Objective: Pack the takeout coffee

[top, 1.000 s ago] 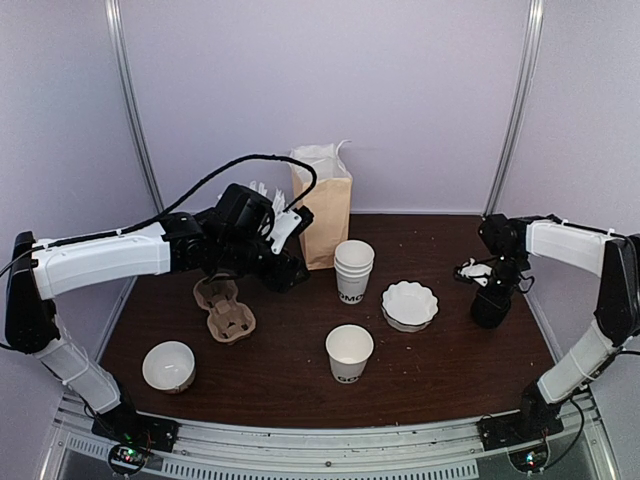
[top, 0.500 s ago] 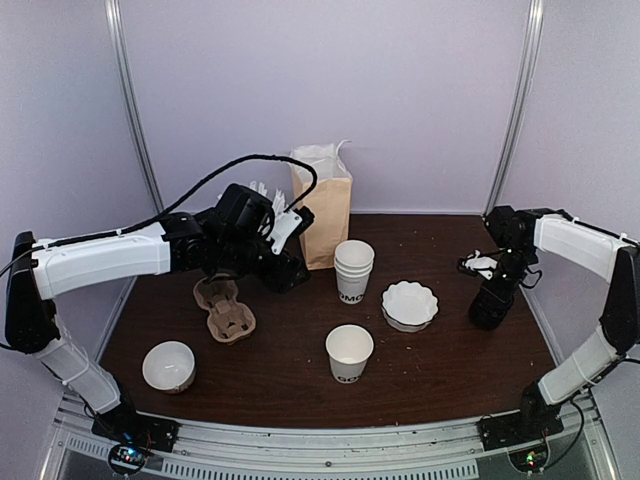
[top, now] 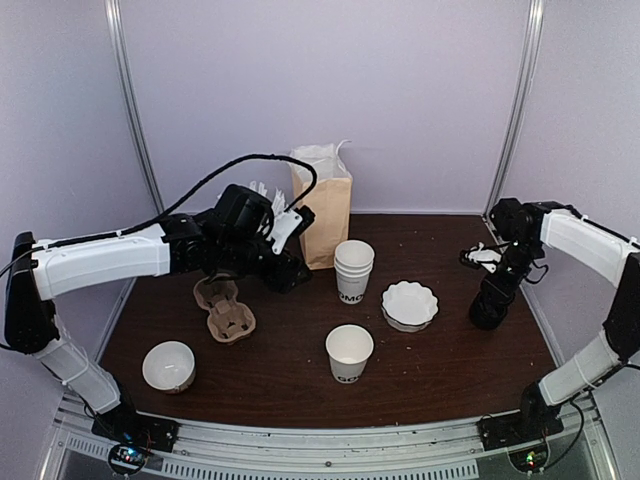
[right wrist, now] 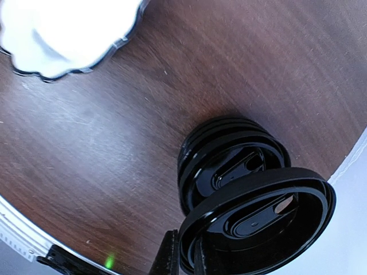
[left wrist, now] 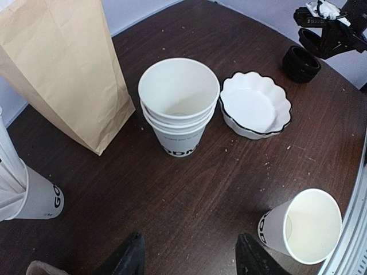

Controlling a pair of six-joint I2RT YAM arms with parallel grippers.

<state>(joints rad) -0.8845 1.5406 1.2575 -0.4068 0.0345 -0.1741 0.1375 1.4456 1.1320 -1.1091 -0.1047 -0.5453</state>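
From above, I saw my right hand (top: 490, 280) over the lid stack (top: 488, 308) by the bench's (top: 300, 395) right edge. The lone cup (top: 349, 352), lidless, stood front-centre. Left wrist: left hand (left wrist: 192, 260) apart, empty. Right wrist: right hand clamped on one black lid (right wrist: 258, 220).

the takeout coffee cup (top: 349, 353) stands upright and open-topped near the front middle of the table (top: 450, 370), white paper with dark lettering low on its side. a black domed lid (right wrist: 258, 220) hangs tilted just above the lid stack (right wrist: 229, 154), well apart from the cup.
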